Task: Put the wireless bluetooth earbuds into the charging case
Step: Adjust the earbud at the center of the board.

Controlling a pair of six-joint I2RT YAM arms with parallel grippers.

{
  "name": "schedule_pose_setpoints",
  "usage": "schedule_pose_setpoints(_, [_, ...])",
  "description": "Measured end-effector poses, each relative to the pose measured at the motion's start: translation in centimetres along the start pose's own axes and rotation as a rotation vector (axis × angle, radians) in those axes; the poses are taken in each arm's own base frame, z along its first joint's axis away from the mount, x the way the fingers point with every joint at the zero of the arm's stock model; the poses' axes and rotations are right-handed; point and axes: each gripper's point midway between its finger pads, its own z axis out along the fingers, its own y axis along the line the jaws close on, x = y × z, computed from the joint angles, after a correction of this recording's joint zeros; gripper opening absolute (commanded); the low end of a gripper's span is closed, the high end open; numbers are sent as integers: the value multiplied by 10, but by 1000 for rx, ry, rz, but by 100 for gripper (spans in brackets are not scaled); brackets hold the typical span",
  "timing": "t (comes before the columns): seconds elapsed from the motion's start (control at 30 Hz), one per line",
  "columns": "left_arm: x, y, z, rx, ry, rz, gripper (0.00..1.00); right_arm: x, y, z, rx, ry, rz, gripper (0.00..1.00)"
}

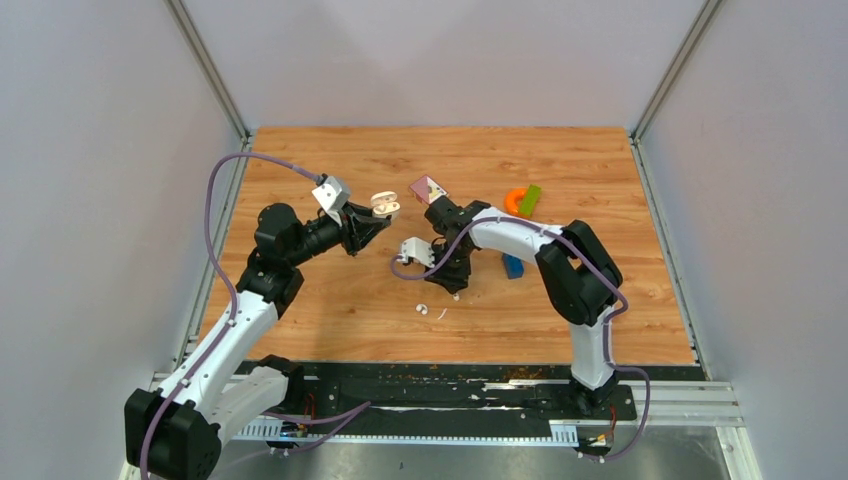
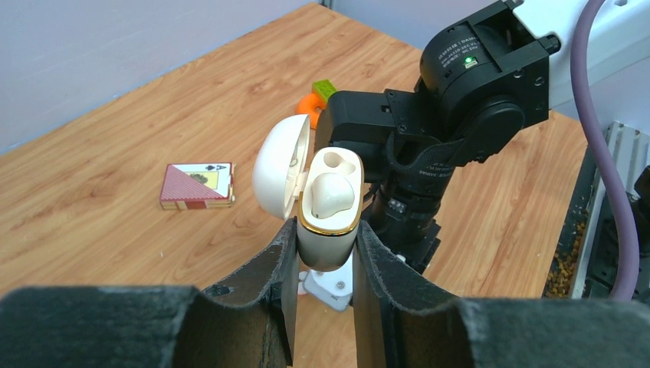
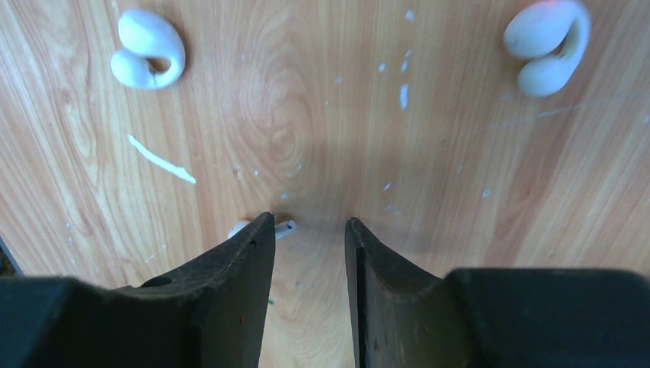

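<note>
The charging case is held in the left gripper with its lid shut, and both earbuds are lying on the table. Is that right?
Not quite. The charging case is held in the left gripper, but its lid is open, not shut. The left wrist view shows the lid swung back. Both earbuds do lie on the table.

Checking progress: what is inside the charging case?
Inside the charging case: two sockets, seemingly empty; both earbuds lie on the table. Its base is hidden between the left gripper's fingers.

Unidentifiable white bit [image 3: 282, 226] half behind right hand [image 3: 308, 230]
</note>
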Motion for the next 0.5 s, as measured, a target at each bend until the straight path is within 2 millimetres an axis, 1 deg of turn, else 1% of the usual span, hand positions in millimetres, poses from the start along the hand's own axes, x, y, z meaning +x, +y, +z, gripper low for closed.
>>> schedule_pose_setpoints(0.27, [-1, 0, 0, 1, -5, -2, 0, 26, 11, -8, 2, 43, 31, 39])
schedule_pose_setpoints(0.4, [-2, 0, 0, 1, -7, -2, 0, 39, 22, -12, -14, 64, 47, 39])
schedule_pose_setpoints(0.5, [-2, 0, 0, 1, -7, -3, 0, 44, 30, -13, -29, 76, 56, 40])
